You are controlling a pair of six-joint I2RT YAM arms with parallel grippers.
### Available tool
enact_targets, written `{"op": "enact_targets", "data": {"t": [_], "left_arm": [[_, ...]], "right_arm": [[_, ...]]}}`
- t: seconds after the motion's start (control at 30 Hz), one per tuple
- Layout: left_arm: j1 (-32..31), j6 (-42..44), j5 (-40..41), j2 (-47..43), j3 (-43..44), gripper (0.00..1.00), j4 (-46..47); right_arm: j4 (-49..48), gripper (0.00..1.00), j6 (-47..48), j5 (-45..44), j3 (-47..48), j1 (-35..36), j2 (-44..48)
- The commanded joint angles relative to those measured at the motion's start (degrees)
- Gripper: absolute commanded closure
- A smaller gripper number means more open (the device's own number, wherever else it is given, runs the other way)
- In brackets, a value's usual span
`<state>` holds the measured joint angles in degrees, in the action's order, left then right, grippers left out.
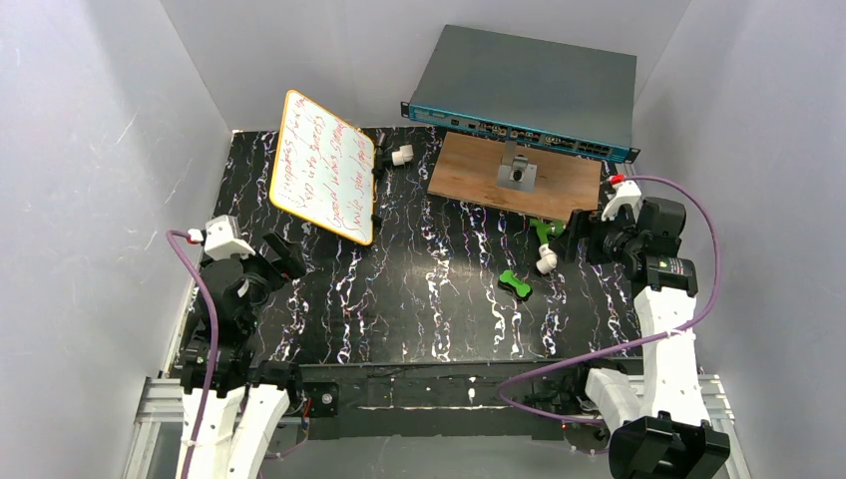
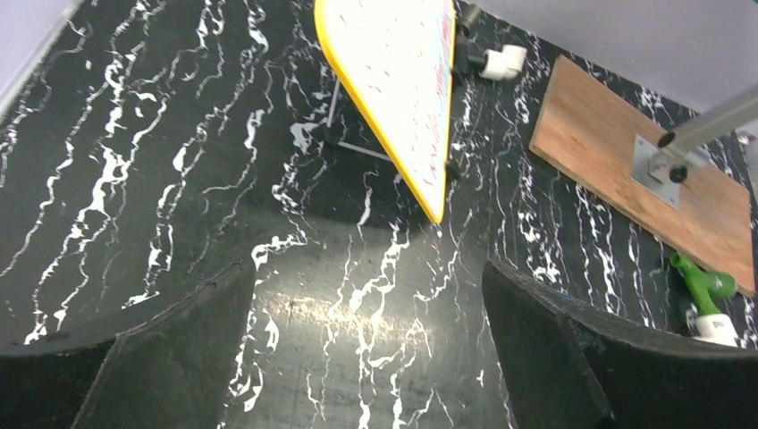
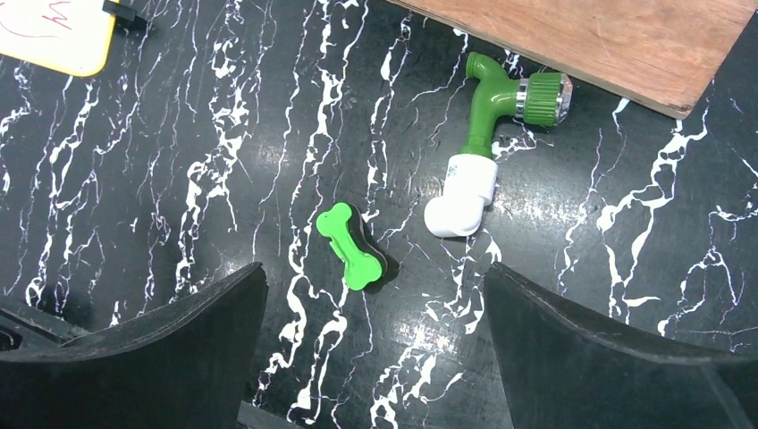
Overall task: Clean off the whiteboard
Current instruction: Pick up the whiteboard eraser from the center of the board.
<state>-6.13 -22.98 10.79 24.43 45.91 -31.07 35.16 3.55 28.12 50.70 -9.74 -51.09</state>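
Item 1, tabletop [image 1: 419, 309]: black with white veins, closed in by grey walls at left, back and right. I find its widest bare stretch in the middle and near side, between the two arms.

Item 2, whiteboard [image 1: 324, 168]: back left, propped tilted on a small stand, with an orange-yellow frame and red handwriting across its face.

Item 3, left tool [image 1: 282, 256]: fingers spread, nothing between them. It sits on the near side of the whiteboard's lower corner and apart from it.

Item 4, right tool [image 1: 591, 239]: fingers spread and empty, at the right edge, well apart from the whiteboard. A green bone-shaped piece [image 3: 351, 247] lies on the tabletop before it. A green-and-white fitting [image 3: 472, 170] lies just beside the wooden board [image 1: 514, 175].
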Motion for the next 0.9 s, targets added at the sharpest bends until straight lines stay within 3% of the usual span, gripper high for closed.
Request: {"op": "enact_targets", "data": {"t": [0.0, 0.33, 0.43, 0.5, 0.63, 0.77, 0.87], "left_arm": [[-0.11, -0.58, -5.79, -0.60, 0.20, 0.02, -2.18], [-0.16, 1.55, -8.17, -3.66, -5.10, 0.02, -0.04], [-0.12, 0.45, -9.68, -4.09, -5.93, 0.02, 0.20], [-0.16, 0.07, -12.51, -3.91, -6.24, 0.02, 0.43], [-0.12, -0.83, -17.69, -3.49, -6.87, 0.02, 0.44], [-0.14, -2.00, -19.52, -4.28, -8.55, 0.02, 0.57], [-0.12, -2.29, -19.92, -4.74, -9.58, 0.01, 0.63]], "right_arm": [[0.69, 0.05, -1.35, 0.68, 2.59, -0.28, -0.36], [2.22, 0.05, 1.85, 5.94, 2.89, -0.28, -2.41], [5.71, 0.05, 14.07, 16.11, 2.39, -0.05, -3.35], [12.56, 0.05, 29.96, 20.82, 3.12, 2.86, -4.65], [18.16, 0.05, 42.44, 16.27, 2.92, 11.79, -8.22], [9.12, 0.05, 39.00, 11.11, -2.27, 17.31, -9.84], [5.55, 0.08, 36.96, 8.35, -0.49, 22.03, -13.42]]}}
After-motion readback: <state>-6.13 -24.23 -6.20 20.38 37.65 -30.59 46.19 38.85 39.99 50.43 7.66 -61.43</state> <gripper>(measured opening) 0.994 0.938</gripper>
